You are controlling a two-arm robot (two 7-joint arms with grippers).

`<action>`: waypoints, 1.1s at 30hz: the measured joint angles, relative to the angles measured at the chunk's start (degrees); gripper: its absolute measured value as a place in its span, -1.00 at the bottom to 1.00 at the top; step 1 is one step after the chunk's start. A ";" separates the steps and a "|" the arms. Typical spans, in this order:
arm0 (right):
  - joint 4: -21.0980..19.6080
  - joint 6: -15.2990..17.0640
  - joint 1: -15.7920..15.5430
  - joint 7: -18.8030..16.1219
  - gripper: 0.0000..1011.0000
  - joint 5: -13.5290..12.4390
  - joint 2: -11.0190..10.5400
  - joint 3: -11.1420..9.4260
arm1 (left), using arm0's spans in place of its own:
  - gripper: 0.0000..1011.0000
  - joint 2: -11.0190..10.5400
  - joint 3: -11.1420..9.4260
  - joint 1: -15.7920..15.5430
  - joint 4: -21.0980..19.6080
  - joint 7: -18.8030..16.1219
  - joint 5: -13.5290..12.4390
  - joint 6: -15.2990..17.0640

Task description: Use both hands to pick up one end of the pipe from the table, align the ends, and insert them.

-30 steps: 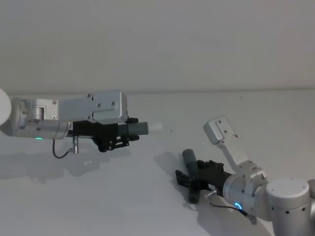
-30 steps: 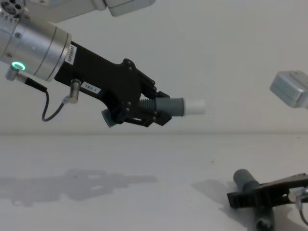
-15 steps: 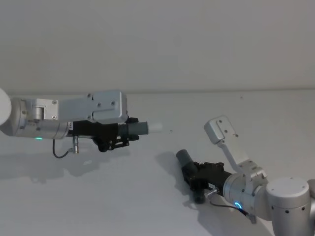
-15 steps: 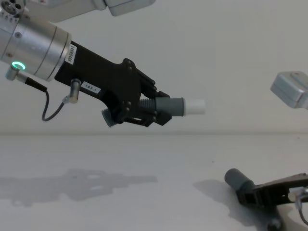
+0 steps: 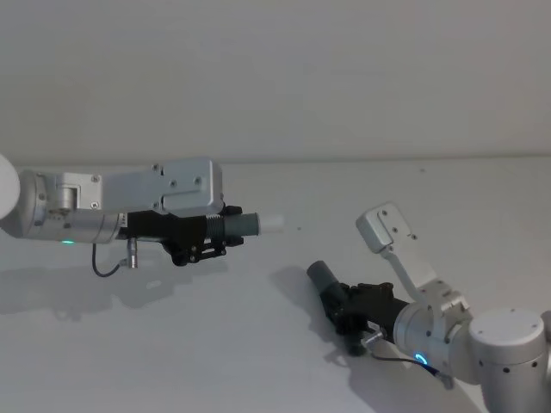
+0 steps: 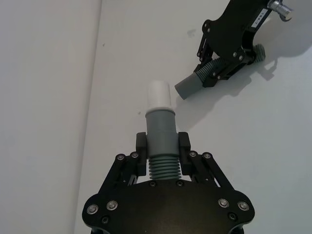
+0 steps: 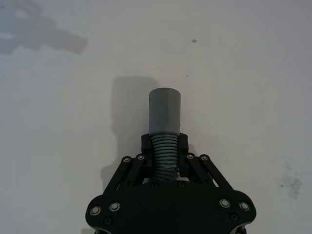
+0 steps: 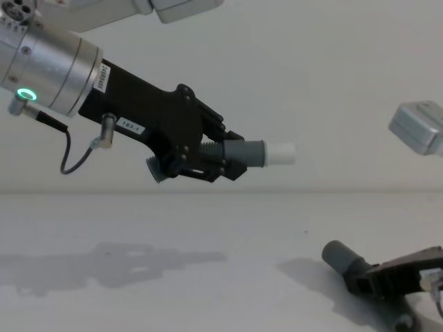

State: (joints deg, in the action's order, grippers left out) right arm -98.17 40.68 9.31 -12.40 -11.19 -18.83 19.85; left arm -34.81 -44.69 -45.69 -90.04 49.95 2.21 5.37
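Observation:
My left gripper (image 5: 209, 237) hangs above the table (image 5: 198, 344) on the left, shut on the smooth grey cuff of one pipe piece (image 5: 244, 226). Its white plug tip (image 5: 272, 222) points right. In the left wrist view the fingers (image 6: 141, 145) clamp that pipe piece (image 6: 161, 127) on the rear part of its cuff. My right gripper (image 5: 346, 307) is low at the front right, shut on the ribs of the other pipe piece (image 5: 324, 277). That piece's plain grey cuff (image 8: 339, 257) points up and left, and its shadow lies on the table just beneath. The right wrist view shows this cuff (image 7: 165, 109) sticking out beyond the jaws.
The table's far edge (image 5: 362, 160) meets a pale wall. A grey camera housing (image 5: 385, 228) juts up from my right wrist. The left arm's shadow (image 8: 131, 263) falls on the table below it. Open table lies between the two grippers.
My right gripper, open around the lying pipe piece a second ago, has shut on it and tilted its grey cuff up and left. The left arm has held still.

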 joint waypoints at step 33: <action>-7.79 -16.32 6.83 -17.59 -0.51 11.17 -20.79 5.98 | -0.33 0.00 0.00 0.00 0.00 0.00 0.00 0.00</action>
State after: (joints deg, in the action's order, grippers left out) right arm -105.96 24.35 16.14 -29.99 -0.03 -39.61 25.83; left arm -34.81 -44.69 -45.69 -90.04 49.95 2.21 5.38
